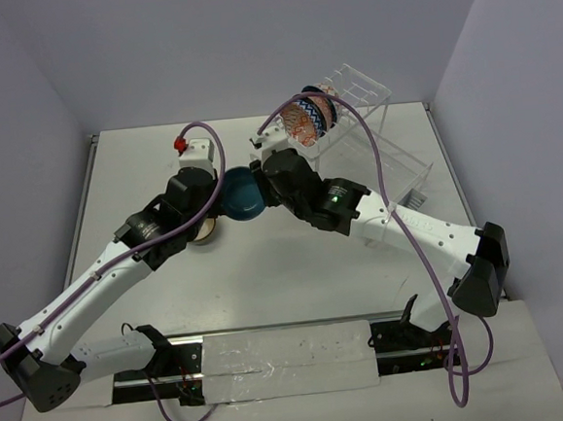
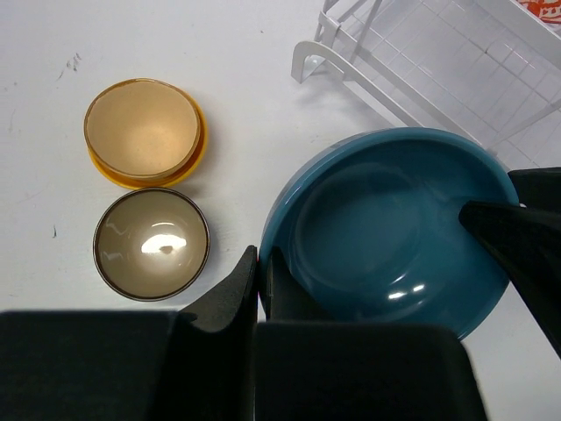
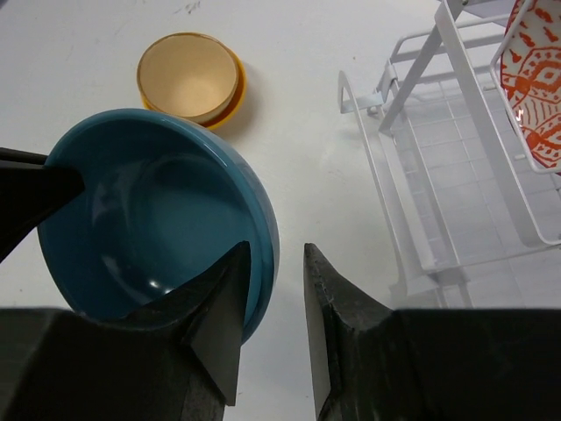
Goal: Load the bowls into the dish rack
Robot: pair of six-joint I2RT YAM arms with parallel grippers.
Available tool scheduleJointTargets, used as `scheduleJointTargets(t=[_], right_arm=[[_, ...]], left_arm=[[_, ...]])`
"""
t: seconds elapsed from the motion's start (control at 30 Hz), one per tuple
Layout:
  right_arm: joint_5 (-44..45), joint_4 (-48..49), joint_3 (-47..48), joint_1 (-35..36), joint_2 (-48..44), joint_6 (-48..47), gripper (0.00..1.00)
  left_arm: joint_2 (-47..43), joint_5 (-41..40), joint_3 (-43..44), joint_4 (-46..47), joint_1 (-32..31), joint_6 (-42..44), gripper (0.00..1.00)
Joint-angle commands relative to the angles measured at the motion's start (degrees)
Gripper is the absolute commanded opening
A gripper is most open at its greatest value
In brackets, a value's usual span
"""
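glaze of a deep teal covers the blue bowl (image 1: 241,196), smooth and shiny, with a thick rounded rim, a flat inner floor and small highlights on the inside wall. it hangs tilted between the two arms over the middle of the table (image 1: 141,163), near the front-left corner of the dish rack (image 1: 384,154). the left gripper (image 2: 261,259) is pinched tight on one side of the rim, one finger inside and one outside. the right gripper (image 3: 274,254) straddles the opposite side with its jaws partly apart (a sliver of table shows between the outer finger and the rim), so it has no firm hold there. two patterned bowls (image 1: 308,116) stand on edge in the rack's top tier. on the table beside the blue bowl, a tan bowl (image 2: 142,127) nests in an orange-yellow bowl (image 2: 197,149), and a grey-brown bowl (image 2: 151,243) sits just beside them.
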Motion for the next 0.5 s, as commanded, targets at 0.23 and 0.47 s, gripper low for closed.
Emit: scheduleJointTargets(t=[0.23, 0.47], right_arm=[[0.9, 0.4, 2.3, 0.4, -0.4, 0.9, 0.3], [1.5, 0.0, 2.5, 0.4, 0.3, 1.0, 0.17]], left_arm=[[-2.4, 0.3, 1.6, 3.5, -0.3, 0.0, 0.0], [-3.6, 2.3, 1.1, 4.4, -0.2, -0.3, 0.01]])
